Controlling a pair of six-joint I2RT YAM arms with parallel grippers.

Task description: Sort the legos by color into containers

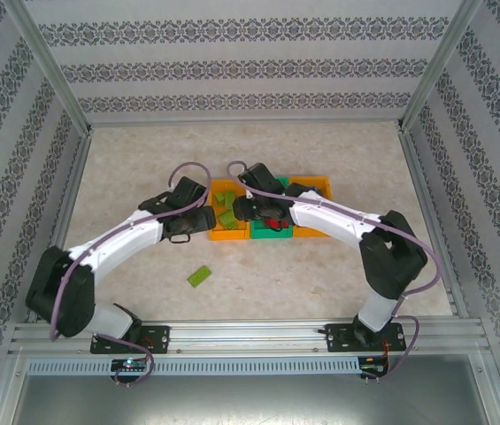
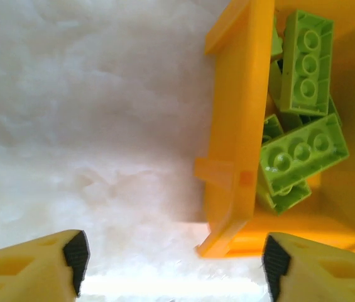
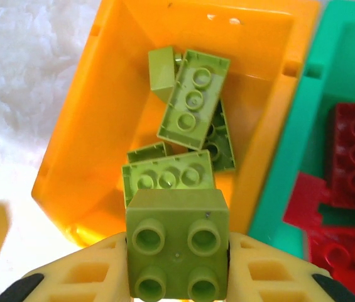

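The containers are three joined bins mid-table: an orange one on the left (image 1: 229, 232), a green middle one (image 1: 272, 235) and an orange one on the right (image 1: 319, 186). My right gripper (image 3: 177, 258) hangs over the left orange bin (image 3: 89, 138), shut on a lime green lego (image 3: 177, 242). Several lime legos (image 3: 193, 100) lie in that bin. Red legos (image 3: 350, 157) lie in the green bin (image 3: 290, 151). My left gripper (image 2: 176, 263) is open and holds nothing, just outside the orange bin's wall (image 2: 240, 119), with lime legos (image 2: 303, 154) beyond it. One lime lego (image 1: 199, 276) lies loose on the table.
Only the right arm reaches in over the bins, the left gripper being just left of the left orange bin. Patterned walls and metal posts (image 1: 73, 115) enclose the table. A metal rail (image 1: 250, 341) runs along the near edge.
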